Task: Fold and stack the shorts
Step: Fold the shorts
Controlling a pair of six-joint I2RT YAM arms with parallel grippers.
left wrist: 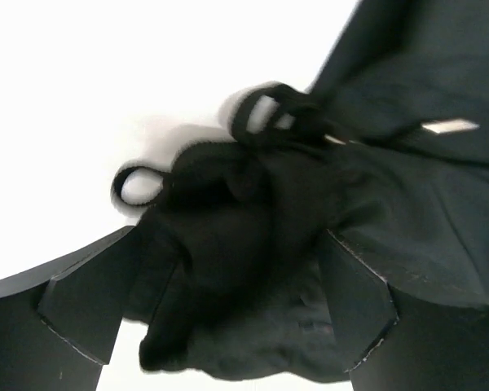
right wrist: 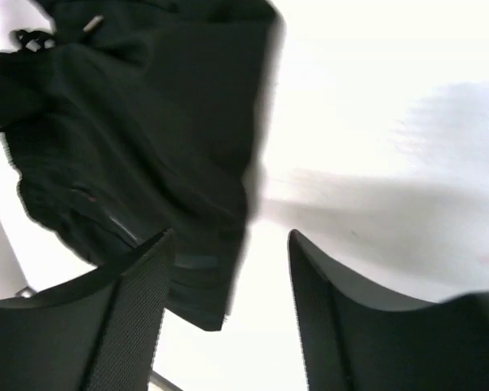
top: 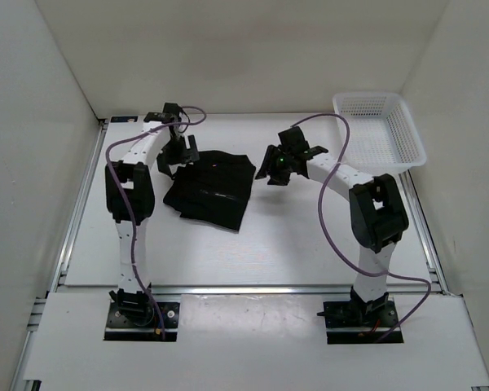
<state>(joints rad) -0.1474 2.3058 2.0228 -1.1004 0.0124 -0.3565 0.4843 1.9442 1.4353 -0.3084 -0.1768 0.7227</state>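
Workspace observed from above: the shorts [top: 210, 189] lie on the table [top: 293, 244], left of centre, as a black, roughly square folded piece that is mostly flat, with one corner drawn out toward the near side. The white mesh basket [top: 379, 130] stands at the far right corner, well apart from the garment and holding nothing that I can see. My left gripper [top: 183, 153] is at the far left corner of the shorts, directly over the fabric edge. My wrist camera there shows the left gripper [left wrist: 220, 318] with its jaws spread wide and a bunched fold of the shorts [left wrist: 253, 244] lying in the gap between the fingers [left wrist: 81, 309]. The cloth is not pinched, though I cannot tell whether it brushes the inner faces. A drawstring loop [left wrist: 134, 186] trails off that bunch onto the white surface, and a small pale label [left wrist: 450, 126] shows on the flatter cloth beyond. My right gripper [top: 267, 167] is just beside the right edge of the shorts, pointing toward it. On that wrist view the right gripper [right wrist: 232, 269] has its jaws apart and clamps nothing. The gap between its fingers [right wrist: 334, 318] shows mostly bare table. The edge of the shorts [right wrist: 147, 138] runs down on the left and passes behind the left finger. That view is blurred, so finer detail of the hem is not legible.
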